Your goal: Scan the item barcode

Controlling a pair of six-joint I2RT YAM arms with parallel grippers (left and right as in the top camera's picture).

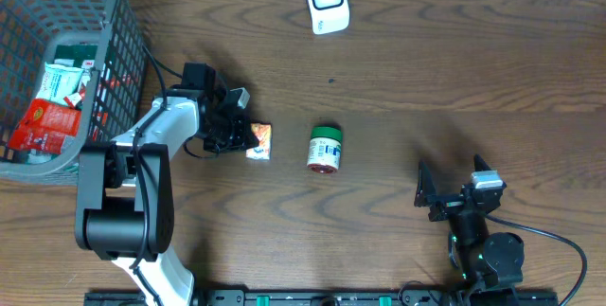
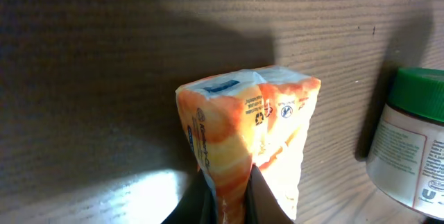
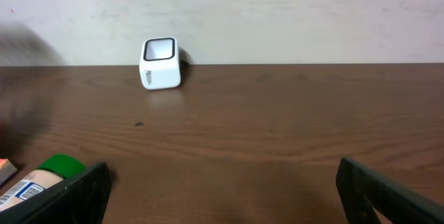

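Basket (image 1: 123,22) at the left holds more goods. Beside it, the left pincer (image 1: 239,134) is clenched on the orange packet's (image 1: 258,141) edge, I'd guess to lift it. A jar (image 1: 325,149) lies just right. The scanner (image 1: 327,1) stands at the far edge, where the barcode must go. The right pincer (image 1: 431,192) hangs released, apparently idle.

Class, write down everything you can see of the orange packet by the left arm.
The packet is a small pouch of glossy, crinkled film, orange and white with fine print, small symbols and a blue patch at one end. The left gripper is shut on its narrow end, pinching the film. It sits over the table, left of the jar and apart from it. Whether it rests on the wood cannot be told.
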